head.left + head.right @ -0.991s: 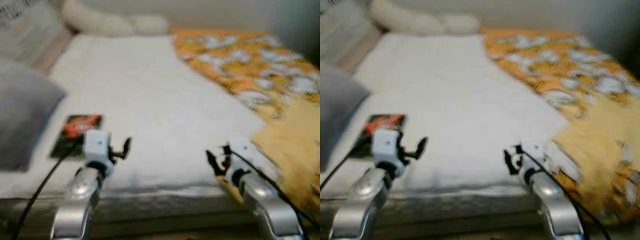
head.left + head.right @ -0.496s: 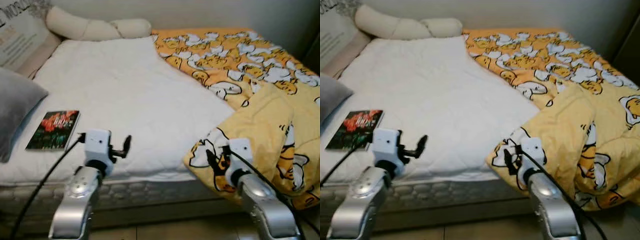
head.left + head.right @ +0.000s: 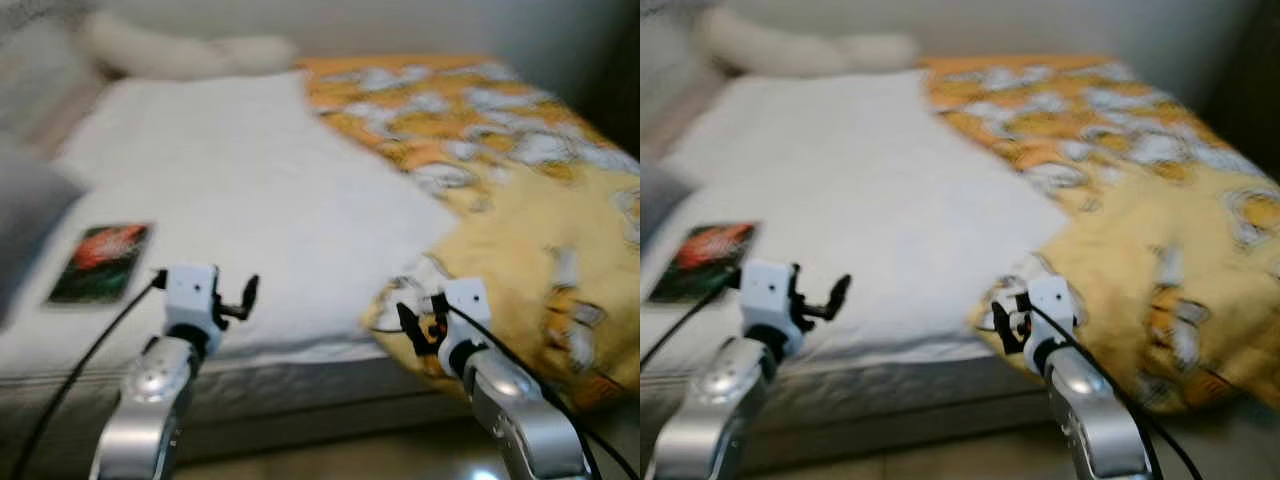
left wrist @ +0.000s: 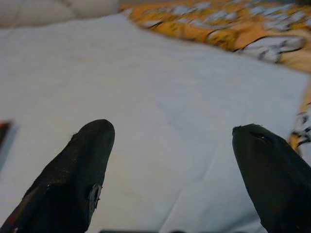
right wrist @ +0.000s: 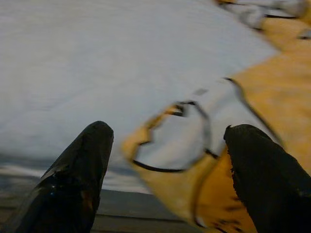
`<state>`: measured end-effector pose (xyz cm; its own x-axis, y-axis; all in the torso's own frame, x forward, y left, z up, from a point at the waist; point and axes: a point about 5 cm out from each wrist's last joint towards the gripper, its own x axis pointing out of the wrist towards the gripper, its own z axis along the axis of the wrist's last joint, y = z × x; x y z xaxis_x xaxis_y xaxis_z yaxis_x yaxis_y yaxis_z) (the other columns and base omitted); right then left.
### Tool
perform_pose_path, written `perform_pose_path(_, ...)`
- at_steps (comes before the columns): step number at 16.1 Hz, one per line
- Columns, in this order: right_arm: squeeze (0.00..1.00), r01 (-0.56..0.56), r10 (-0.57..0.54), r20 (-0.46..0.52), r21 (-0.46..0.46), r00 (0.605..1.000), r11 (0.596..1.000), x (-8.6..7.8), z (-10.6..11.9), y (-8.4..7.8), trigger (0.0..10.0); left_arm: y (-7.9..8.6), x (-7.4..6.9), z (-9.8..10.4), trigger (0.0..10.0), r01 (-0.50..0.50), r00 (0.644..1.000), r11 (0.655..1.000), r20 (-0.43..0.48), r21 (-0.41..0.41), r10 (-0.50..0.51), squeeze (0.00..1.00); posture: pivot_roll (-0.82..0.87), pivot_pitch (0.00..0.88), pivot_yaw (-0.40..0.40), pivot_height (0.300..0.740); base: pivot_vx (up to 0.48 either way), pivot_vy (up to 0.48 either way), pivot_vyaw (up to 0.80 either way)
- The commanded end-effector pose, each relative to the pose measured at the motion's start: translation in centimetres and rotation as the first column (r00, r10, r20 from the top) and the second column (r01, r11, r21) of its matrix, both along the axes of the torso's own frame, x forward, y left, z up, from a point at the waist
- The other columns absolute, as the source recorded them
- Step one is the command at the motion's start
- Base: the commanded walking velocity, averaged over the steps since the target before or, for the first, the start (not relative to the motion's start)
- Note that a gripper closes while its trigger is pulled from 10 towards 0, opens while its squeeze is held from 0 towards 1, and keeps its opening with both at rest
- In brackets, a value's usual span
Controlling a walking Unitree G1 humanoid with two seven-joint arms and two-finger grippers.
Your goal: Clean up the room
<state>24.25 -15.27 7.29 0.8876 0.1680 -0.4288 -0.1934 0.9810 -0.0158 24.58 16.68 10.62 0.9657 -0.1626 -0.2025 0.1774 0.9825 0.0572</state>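
Nearest: right gripper (image 3: 415,322), fingers spread, empty, poised at bunched corner of yellow blanket (image 3: 520,260) hanging off bed edge. Likely snag: pinching only one fold, dragging heap floorward. Left gripper (image 3: 245,298) likewise parted, over white mattress (image 3: 260,190). Beyond: book (image 3: 100,262) near edge, could get knocked off.

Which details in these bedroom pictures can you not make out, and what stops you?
- Book cover: its words are lost to motion blur in both eye views.
- Yellow blanket print: smeared by the same blur.
- Pillows at the bed's head: pale shapes, their number unclear.
- Grey cushion: cut by the left edge.
- Left wrist view: the book is a sliver at the edge.
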Motion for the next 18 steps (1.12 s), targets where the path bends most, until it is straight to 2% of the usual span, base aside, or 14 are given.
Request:
perform_pose_path(1,0.0,0.017,-0.016,0.01,-0.02,1.0,1.0,0.3,0.4,-0.8,10.0,-0.8,0.0,0.2,10.0,0.025,1.0,1.0,0.006,-0.019,-0.025,0.0,-0.04,0.0,-0.019,0.74,0.307,0.0,0.0)
perform_pose_path(9,0.0,0.008,-0.008,0.033,-0.016,0.999,1.0,0.6,0.7,-0.9,10.0,-0.7,0.4,0.4,10.0,0.049,0.999,0.999,0.005,0.006,-0.049,0.0,-0.06,0.0,0.01,0.74,0.295,0.0,0.0)
perform_pose_path(11,0.0,-0.001,0.001,0.017,-0.02,1.0,1.0,0.9,0.3,-0.8,10.0,-0.4,0.3,0.5,10.0,0.042,0.999,0.999,0.008,0.004,-0.042,0.0,-0.05,0.0,0.001,0.74,0.0,0.0,0.0)
perform_pose_path(12,0.0,-0.043,0.044,-0.035,0.013,0.998,0.999,1.2,-0.2,-0.4,10.0,-0.2,0.2,0.4,10.0,0.044,0.999,0.999,0.006,0.014,-0.044,0.0,-0.05,0.0,0.001,0.74,0.0,0.0,0.0)
perform_pose_path(13,0.61,-0.112,0.111,-0.093,-0.007,0.989,0.994,2.0,-1.0,0.2,10.0,-0.1,0.3,0.6,10.0,0.067,0.998,0.998,0.004,-0.014,-0.067,0.0,-0.05,0.0,0.001,0.74,0.0,0.0,0.0)
perform_pose_path(14,1.0,-0.117,0.114,-0.1,-0.027,0.988,0.993,2.5,-1.3,0.3,10.0,-0.2,0.3,0.7,10.0,0.086,0.996,0.996,0.003,-0.015,-0.086,0.0,-0.04,0.0,-0.002,0.74,0.0,0.0,0.0)
perform_pose_path(15,1.0,-0.115,0.111,-0.1,-0.029,0.989,0.993,2.7,-1.3,0.3,10.0,-0.2,0.4,0.7,10.0,0.092,0.996,0.996,0.002,-0.01,-0.092,0.0,-0.04,0.0,-0.002,0.74,0.0,0.0,0.0)
perform_pose_path(16,1.0,-0.115,0.109,-0.119,-0.041,0.987,0.993,4.0,-1.8,0.8,10.0,-0.4,0.3,0.7,10.0,0.156,0.988,0.988,-0.009,0.01,-0.156,0.0,-0.03,0.001,-0.006,0.74,0.0,0.0,0.0)
perform_pose_path(17,1.0,-0.079,0.069,-0.165,-0.056,0.984,0.995,6.2,-2.5,1.5,10.0,-0.5,0.0,0.7,10.0,0.217,0.976,0.975,-0.036,0.04,-0.216,0.0,-0.02,0.017,-0.01,0.74,0.0,0.0,0.0)
perform_pose_path(18,1.0,-0.062,0.052,-0.196,-0.047,0.979,0.997,7.0,-2.8,1.9,10.0,-0.5,-0.1,0.7,10.0,0.239,0.97,0.97,-0.048,0.035,-0.238,0.0,-0.02,0.034,-0.013,0.74,0.0,0.0,0.0)
